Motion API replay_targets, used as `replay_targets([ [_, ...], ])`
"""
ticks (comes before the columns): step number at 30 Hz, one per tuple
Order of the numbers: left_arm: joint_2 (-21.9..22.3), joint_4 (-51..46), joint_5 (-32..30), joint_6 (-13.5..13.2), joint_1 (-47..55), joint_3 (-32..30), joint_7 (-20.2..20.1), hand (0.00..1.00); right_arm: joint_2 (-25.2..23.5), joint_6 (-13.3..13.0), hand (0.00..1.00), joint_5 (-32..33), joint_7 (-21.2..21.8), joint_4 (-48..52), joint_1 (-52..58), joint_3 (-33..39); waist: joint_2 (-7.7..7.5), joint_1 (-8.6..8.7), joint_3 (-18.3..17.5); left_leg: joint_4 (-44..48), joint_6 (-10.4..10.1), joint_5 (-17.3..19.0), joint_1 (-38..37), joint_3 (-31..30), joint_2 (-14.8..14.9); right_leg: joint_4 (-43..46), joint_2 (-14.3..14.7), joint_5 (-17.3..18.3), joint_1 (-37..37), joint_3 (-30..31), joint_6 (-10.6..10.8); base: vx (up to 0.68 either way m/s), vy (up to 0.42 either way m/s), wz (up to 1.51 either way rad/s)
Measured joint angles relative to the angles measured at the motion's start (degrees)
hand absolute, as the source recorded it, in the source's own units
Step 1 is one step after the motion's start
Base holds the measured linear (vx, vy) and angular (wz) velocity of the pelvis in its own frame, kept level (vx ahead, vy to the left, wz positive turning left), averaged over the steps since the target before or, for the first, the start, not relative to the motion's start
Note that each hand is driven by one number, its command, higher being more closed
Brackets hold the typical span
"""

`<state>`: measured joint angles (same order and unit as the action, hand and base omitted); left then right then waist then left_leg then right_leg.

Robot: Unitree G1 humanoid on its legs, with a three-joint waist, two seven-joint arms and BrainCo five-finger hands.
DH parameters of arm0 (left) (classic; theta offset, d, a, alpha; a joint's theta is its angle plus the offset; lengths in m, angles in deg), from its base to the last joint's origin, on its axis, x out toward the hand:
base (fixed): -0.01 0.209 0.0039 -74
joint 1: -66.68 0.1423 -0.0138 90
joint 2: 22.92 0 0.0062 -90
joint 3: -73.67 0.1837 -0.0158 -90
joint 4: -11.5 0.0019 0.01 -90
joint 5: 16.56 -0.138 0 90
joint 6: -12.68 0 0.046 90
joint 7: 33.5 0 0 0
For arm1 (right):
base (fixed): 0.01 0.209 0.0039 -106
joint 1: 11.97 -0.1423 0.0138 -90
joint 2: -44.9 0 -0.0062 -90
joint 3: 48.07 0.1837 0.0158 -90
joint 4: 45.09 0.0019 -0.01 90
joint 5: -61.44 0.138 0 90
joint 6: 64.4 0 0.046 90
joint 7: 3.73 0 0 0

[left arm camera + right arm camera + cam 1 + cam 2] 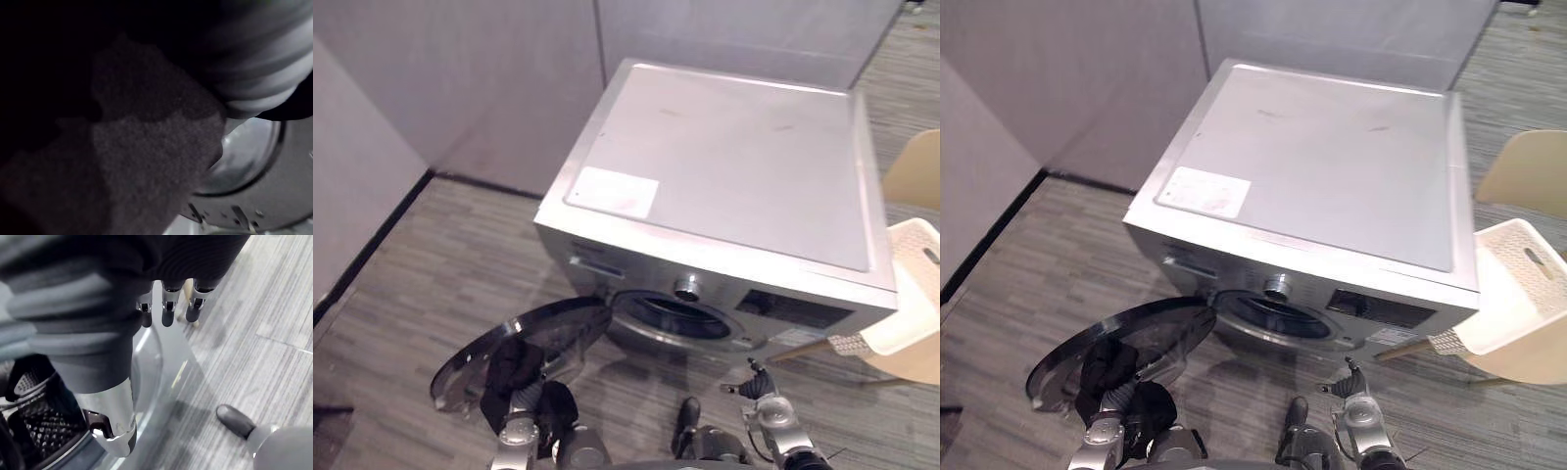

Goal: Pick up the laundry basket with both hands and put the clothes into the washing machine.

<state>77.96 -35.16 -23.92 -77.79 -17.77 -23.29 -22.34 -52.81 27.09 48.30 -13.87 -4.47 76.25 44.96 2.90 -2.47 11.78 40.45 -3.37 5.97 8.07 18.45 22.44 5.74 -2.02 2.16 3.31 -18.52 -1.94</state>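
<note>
While the silver washing machine (724, 166) stands with its round door (524, 343) wide open to the left, the porthole (680, 318) is seen clear of obstruction. A perforated metal drum (36, 431) is picked out inside it in the right wrist view. The door is a clear, dished glass pane ringed in dark plastic, and it is seen over the grey striped floor (431, 274).

Dark clothes (509, 374), soft and crumpled, are bunched right at the door's near edge. The left hand (259, 63) is buried in them. Fuzzy charcoal fabric is draped over it, so it cannot be told whether the fingers are curled or straight.

The right hand (167, 308) is hung low in front of the machine, with fingers straight and side by side, thumb apart, and nothing held.

The laundry basket (913, 294), white plastic with a lattice wall, is seen on a pale, smooth chair (915, 166). It is just beside the machine's right front corner and well apart from both hands. Plain grey partition panels (460, 88) are seen behind the machine.
</note>
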Motion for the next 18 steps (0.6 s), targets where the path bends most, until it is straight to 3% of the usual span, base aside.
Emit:
replay_targets([
  [1,0.4,0.0,0.0,0.0,0.1,0.7,0.0,1.00,-0.1,0.0,0.00,0.3,-0.3,0.0,-0.2,0.2,-0.47,0.00,0.2,1.3,-0.7,1.3,1.3,-4.4,-1.9,0.1,0.0,0.3,-0.2,1.3,0.0,0.09,-0.048,-0.76],
  [2,0.9,-0.1,0.1,0.0,-0.4,2.1,-0.1,1.00,0.4,0.0,0.00,0.4,-1.2,0.0,-0.9,0.7,-0.04,0.07,0.5,0.6,-1.7,4.2,3.4,-10.9,-5.8,0.0,0.0,0.3,0.0,3.3,0.1,0.09,-0.014,-0.75],
  [4,1.6,-0.5,0.3,0.0,-0.5,3.1,-0.2,1.00,0.4,0.0,0.00,1.1,-1.6,-1.1,-1.4,1.7,0.08,0.03,0.8,-4.9,-3.0,6.2,4.1,-16.4,-10.8,0.1,0.1,0.2,0.1,6.3,0.5,0.08,0.049,-0.80],
  [6,2.1,-1.3,0.6,0.0,-0.5,4.4,-0.2,1.00,0.5,0.1,0.00,1.4,-2.2,-1.1,-1.0,2.0,1.10,0.09,1.2,-13.3,-3.5,5.6,3.1,-19.1,-12.7,1.1,0.9,-0.2,0.4,8.6,1.4,0.09,0.153,-0.91],
  [7,1.8,-1.8,0.6,0.0,-1.0,5.3,-0.6,1.00,0.6,0.1,0.00,1.4,-2.4,-1.4,-1.7,2.7,2.25,-0.05,2.6,-16.9,-2.7,5.5,2.4,-17.7,-12.4,4.6,1.8,0.9,2.6,11.5,2.5,0.09,0.202,-0.92],
  [8,1.6,-1.9,0.6,0.0,-1.3,5.3,-0.7,1.00,0.3,0.1,0.00,1.4,-2.4,-1.4,-1.9,2.8,1.94,0.00,2.8,-17.0,-2.8,5.5,2.4,-17.2,-12.5,5.3,1.7,0.9,3.2,12.0,2.6,0.06,0.160,-0.72],
  [10,1.1,-3.8,0.7,0.0,-3.7,6.7,-0.9,1.00,-0.8,-0.1,0.00,1.5,-2.5,-0.3,-2.3,2.7,-0.14,0.15,4.9,-14.9,-1.7,6.2,5.9,-14.9,-13.7,11.8,-0.1,3.0,9.6,13.6,3.6,0.00,0.113,-0.28],
  [13,2.2,-8.8,1.4,0.0,-8.2,8.3,-0.7,1.00,-1.2,0.1,0.00,2.0,-3.0,1.9,-4.6,2.7,-0.81,0.14,9.1,-6.5,0.4,8.4,15.1,-12.6,-14.4,23.3,-1.7,5.9,21.6,15.9,4.4,-0.10,0.120,-0.20],
  [18,3.0,-17.4,3.4,0.0,-14.6,10.6,1.9,1.00,-1.9,0.4,0.00,2.6,-5.4,9.4,-8.0,2.5,-1.38,0.20,12.6,8.7,1.0,15.0,28.1,-10.7,-11.8,39.3,-1.3,11.2,36.9,18.9,4.2,-0.17,0.012,-0.29],
])
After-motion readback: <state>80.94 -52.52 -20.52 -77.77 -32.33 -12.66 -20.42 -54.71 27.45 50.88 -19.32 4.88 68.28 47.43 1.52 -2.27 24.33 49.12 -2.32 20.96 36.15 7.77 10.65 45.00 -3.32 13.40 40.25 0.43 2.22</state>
